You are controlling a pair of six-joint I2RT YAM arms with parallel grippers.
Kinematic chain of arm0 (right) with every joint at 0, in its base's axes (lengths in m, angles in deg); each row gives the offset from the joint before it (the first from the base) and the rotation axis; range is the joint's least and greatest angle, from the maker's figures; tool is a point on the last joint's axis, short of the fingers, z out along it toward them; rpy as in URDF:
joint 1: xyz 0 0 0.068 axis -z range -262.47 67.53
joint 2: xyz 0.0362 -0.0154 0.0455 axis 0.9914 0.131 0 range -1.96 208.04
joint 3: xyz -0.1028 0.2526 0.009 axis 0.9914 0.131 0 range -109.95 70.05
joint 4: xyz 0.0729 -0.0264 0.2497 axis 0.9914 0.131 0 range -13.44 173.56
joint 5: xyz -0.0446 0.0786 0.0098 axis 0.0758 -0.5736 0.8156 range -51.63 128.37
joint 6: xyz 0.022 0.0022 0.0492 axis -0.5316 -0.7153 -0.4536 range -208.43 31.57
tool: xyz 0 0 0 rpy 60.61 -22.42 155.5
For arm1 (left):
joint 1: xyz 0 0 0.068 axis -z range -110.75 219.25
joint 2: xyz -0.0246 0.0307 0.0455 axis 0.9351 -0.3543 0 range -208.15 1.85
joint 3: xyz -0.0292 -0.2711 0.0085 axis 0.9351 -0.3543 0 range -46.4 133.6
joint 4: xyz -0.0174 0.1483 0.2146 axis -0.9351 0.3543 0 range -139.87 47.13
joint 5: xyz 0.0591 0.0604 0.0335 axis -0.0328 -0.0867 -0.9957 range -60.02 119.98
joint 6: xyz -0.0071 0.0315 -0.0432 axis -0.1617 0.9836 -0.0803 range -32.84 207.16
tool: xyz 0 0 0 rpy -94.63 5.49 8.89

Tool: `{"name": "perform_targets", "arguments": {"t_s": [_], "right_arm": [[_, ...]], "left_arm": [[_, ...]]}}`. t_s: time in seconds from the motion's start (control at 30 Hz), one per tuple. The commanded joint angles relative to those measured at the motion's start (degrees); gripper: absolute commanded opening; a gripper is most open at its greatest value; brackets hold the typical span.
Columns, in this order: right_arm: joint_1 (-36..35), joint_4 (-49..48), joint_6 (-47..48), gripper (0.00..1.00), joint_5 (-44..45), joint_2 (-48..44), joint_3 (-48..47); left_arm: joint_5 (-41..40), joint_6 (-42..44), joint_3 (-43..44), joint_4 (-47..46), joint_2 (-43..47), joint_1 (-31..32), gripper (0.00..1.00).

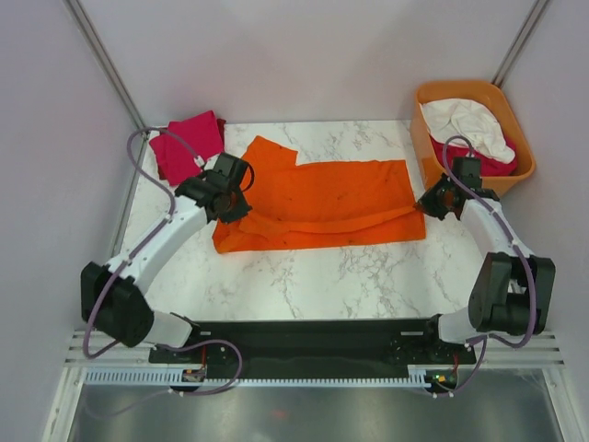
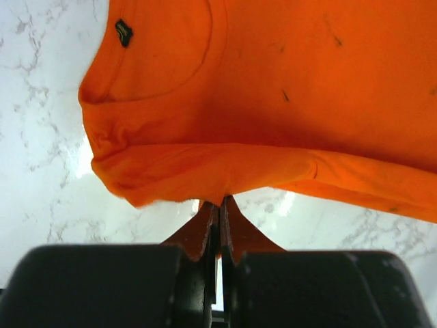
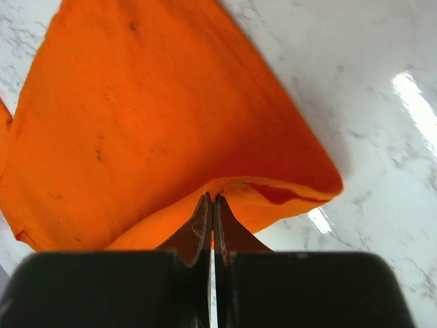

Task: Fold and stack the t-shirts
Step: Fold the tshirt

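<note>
The bright orange t-shirt lies spread across the middle of the marble table, its near edge lifted into a fold. My left gripper is shut on the shirt's left edge near the collar. My right gripper is shut on the shirt's right edge. A folded magenta-pink t-shirt lies at the back left corner. A white t-shirt lies on a crimson one in the tub.
A rigid orange plastic tub stands at the back right, just behind my right gripper. Grey walls close in the table on the left, back and right. Bare marble lies between the shirt and the arm bases.
</note>
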Motion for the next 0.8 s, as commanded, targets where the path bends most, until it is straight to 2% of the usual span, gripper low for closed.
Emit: {"name": "perform_targets", "arguments": {"t_s": [0.0,0.2,0.43,0.5,0.53,0.57,0.6,0.63,0.67,0.7,0.73,0.77], "right_arm": [[-2.5,-3.8,-0.2,0.00,1.8,3.9,-5.1],[-3.1,-5.4,0.5,0.00,3.8,12.6,-8.7],[-3.0,-6.9,-0.2,0.00,6.4,16.9,-10.4],[-3.0,-6.7,-0.4,0.00,6.8,19.6,-12.2],[-3.2,-6.8,-1.0,0.05,7.0,20.5,-12.9],[-3.6,-6.7,-1.1,0.21,7.6,21.4,-13.8],[-4.6,-5.5,-1.2,0.71,8.2,23.1,-16.3],[-5.3,-4.3,-1.1,0.98,9.8,23.7,-17.8],[-6.0,-3.4,-1.0,0.98,12.5,24.1,-19.0],[-7.4,-2.3,-0.8,0.98,13.9,24.1,-20.8],[-8.2,-2.1,-0.5,0.98,15.0,23.5,-21.4],[-8.6,-1.5,0.0,0.98,18.1,22.9,-22.2]], "left_arm": [[4.3,8.5,4.4,-4.4,-6.8,-4.1,0.04],[5.7,12.0,12.8,-4.8,-19.2,-6.8,0.02],[4.4,14.6,20.0,-4.8,-27.8,-8.5,0.02],[5.3,15.5,23.1,-4.6,-30.3,-11.3,0.07],[7.5,15.8,24.7,-4.3,-34.1,-12.4,0.09],[7.8,16.1,28.2,-3.2,-36.1,-14.2,0.28],[8.6,16.7,30.4,-2.5,-38.7,-15.0,0.49],[9.4,17.2,32.7,-1.3,-43.0,-15.6,0.69],[8.0,16.1,37.4,2.6,-45.1,-16.1,0.87],[6.9,15.5,39.1,4.1,-46.1,-17.4,0.95],[8.4,15.2,39.6,4.2,-46.3,-18.1,1.00],[9.2,14.9,39.9,4.2,-45.6,-18.9,1.00]]}}
